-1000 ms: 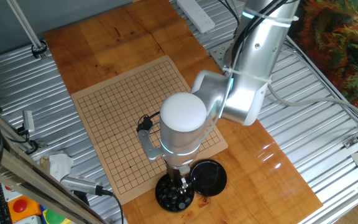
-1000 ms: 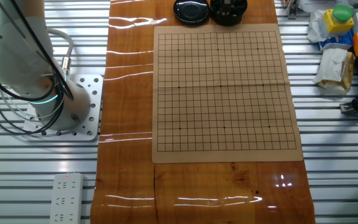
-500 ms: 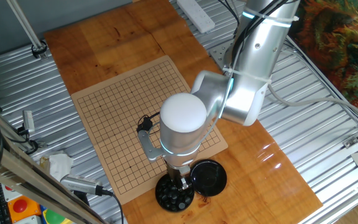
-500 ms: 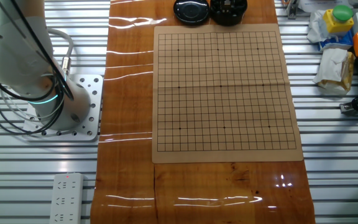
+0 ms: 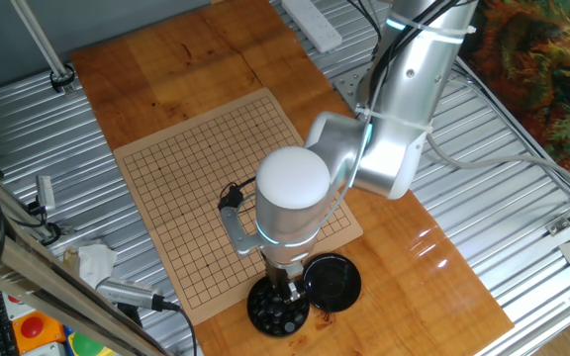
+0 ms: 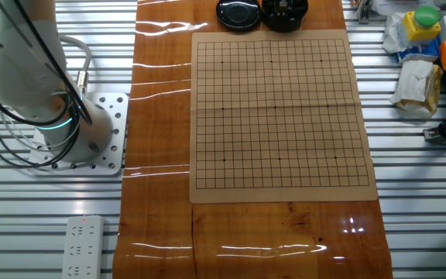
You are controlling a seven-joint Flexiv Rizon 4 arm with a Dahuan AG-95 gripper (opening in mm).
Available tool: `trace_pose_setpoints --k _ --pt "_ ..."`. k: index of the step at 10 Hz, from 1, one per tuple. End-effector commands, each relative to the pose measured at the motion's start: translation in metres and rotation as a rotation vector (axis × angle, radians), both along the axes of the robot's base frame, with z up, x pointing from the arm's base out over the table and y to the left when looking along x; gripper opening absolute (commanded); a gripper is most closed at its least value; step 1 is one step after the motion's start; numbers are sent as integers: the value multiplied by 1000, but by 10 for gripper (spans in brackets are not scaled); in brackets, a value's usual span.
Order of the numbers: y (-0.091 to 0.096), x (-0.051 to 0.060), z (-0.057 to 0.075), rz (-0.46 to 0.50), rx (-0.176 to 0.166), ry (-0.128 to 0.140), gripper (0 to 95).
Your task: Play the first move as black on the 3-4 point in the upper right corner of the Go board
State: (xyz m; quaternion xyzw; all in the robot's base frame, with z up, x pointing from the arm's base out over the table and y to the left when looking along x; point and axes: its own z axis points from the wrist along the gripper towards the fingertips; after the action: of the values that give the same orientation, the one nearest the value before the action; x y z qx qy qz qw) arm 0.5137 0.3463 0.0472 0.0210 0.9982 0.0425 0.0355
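the black stones (image 5: 277,311) sit in a round black bowl (image 5: 261,314) on the table (image 5: 404,267), just off the near edge of the board (image 5: 196,198), whose grid is bare. my end effector (image 5: 287,292) reaches down into that bowl; i cannot tell how far its fingers are spread. a round black lid (image 5: 332,280) lies just right of the bowl.

The board (image 6: 283,116) looks like matt tan wood; the tabletop (image 6: 161,116) is glossy varnished wood. Below the jaws, the stones (image 5: 277,311) appear shiny black.
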Motion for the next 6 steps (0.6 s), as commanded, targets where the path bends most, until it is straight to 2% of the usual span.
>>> trace_pose_setpoints --k 1,3,4,6 --pt "0 0 0 -2 -1 -2 190" --pt "0 0 0 -6 -2 -1 190" --pt "0 0 0 -8 -2 -2 0" --pt "0 0 0 -6 -2 -2 0"
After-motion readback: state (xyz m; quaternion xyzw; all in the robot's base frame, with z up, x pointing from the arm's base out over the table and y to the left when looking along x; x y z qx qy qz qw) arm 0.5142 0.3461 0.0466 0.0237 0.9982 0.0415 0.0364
